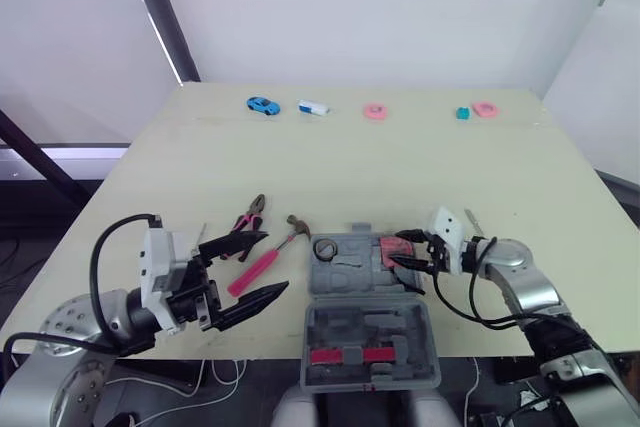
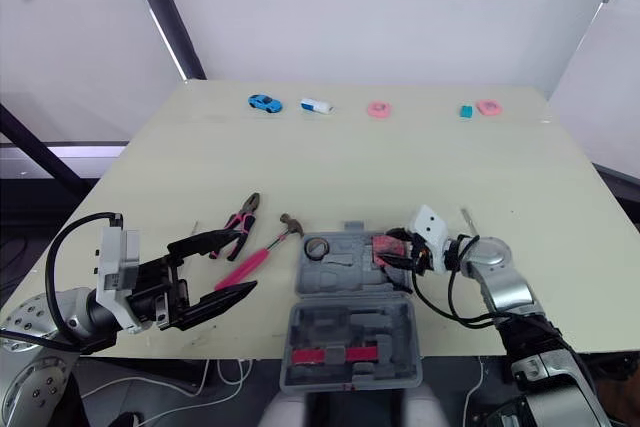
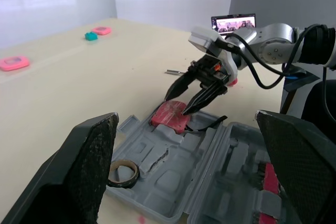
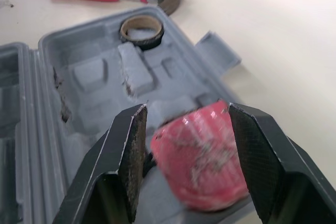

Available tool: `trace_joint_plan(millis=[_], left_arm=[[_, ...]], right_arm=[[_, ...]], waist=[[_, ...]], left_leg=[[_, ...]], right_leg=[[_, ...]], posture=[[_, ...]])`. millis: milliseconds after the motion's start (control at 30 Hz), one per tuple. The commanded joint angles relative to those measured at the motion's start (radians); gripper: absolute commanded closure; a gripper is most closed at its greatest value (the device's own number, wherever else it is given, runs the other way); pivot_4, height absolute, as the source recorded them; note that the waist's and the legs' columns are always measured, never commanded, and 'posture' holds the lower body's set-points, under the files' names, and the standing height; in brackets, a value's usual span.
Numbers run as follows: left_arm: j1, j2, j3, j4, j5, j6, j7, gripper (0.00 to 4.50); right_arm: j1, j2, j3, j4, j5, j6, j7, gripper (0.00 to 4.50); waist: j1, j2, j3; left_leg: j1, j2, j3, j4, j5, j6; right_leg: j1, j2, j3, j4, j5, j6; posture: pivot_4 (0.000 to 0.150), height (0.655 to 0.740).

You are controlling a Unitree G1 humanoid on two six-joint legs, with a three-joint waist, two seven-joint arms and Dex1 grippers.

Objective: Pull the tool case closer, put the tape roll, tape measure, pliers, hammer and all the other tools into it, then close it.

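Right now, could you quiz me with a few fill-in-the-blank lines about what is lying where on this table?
The tape roll lies inside the open grey ____. The hammer has a ____ handle. The right claw grips the red ____. The pliers lie unpacked on the ____.
Missing words: tool case; pink; tape measure; table.

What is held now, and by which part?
The tape measure, it seems, by the right gripper. Right gripper closed on the red plastic tape measure in the grey plastic case; left gripper open, empty.
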Motion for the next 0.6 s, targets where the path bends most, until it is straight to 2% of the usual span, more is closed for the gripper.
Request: trace_joint_plan(millis=[33,433,600], left_arm=[[0.004,0.002,0.011,-0.019,-0.014,0.000,0.006,0.00],[0.006,0.005,0.014,-0.018,-0.013,0.003,0.019,0.00],[0.004,0.006,0.013,-0.015,-0.011,0.004,0.018,0.00]], right_arm=[[-0.024,0.015,-0.024,0.051,0.038,-0.079,0.026,1.91],[-0.051,0.035,0.024,0.337,-0.050,-0.177,-0.010,1.91],[-0.048,0.035,0.055,0.399,-0.088,-0.148,-0.018,1.91]], waist=[[0.000,0.000,0.000],[0.000,-0.001,-0.001],[0.000,-0.002,-0.002]], left_leg=[[0.000,0.000,0.000,0.000,0.000,0.000],[0.001,0.000,0.000,0.000,0.000,0.000],[0.009,0.000,0.000,0.000,0.000,0.000]], right_leg=[[0.000,0.000,0.000,0.000,0.000,0.000],[0.001,0.000,0.000,0.000,0.000,0.000],[0.010,0.000,0.000,0.000,0.000,0.000]], posture=[[0.150,0.7395],[0.150,0.7395],[0.150,0.7395]])
